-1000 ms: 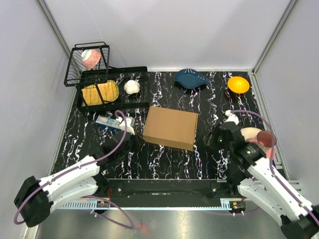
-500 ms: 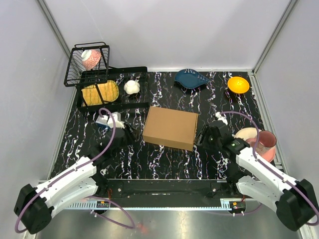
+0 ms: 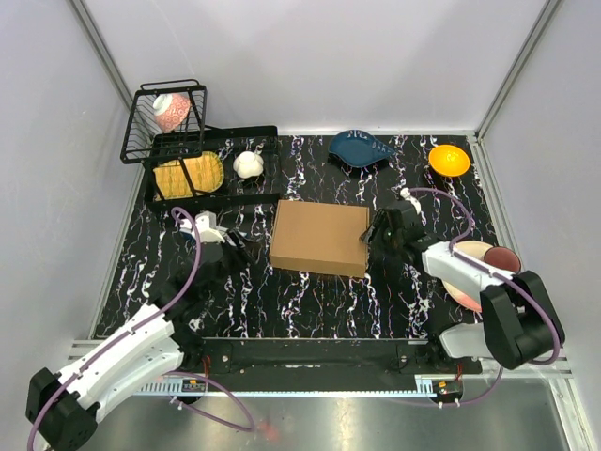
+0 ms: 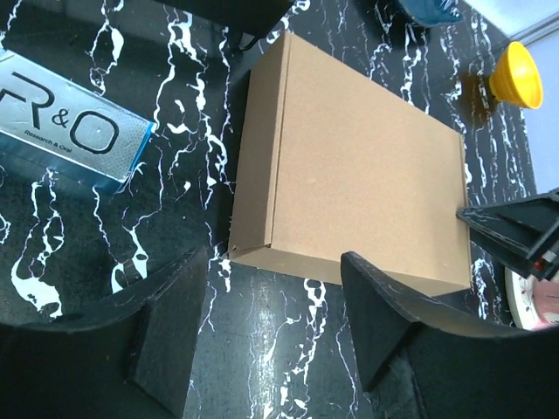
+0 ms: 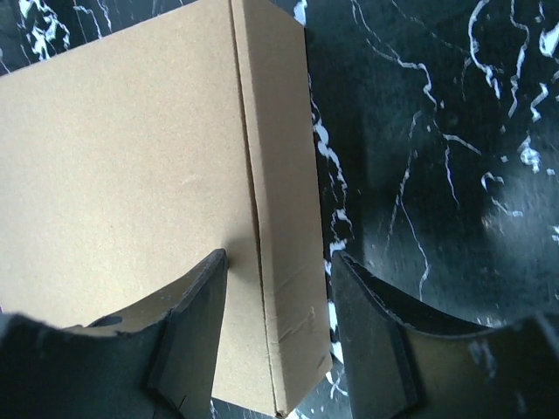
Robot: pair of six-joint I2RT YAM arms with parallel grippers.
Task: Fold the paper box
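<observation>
Mid-table (image 3: 310, 301), the box (image 3: 320, 240) lies closed and flat, lid up. Right gripper (image 5: 278, 257) at its right edge, jaws apart, one finger over the top, the other outside the side wall; contact unclear. Left gripper (image 4: 272, 257) just off the box's near-left corner, jaws apart, holding nothing. Blue carton (image 4: 65, 131) left of the box. Orange bowl (image 3: 449, 160) at the far-right corner.
</observation>
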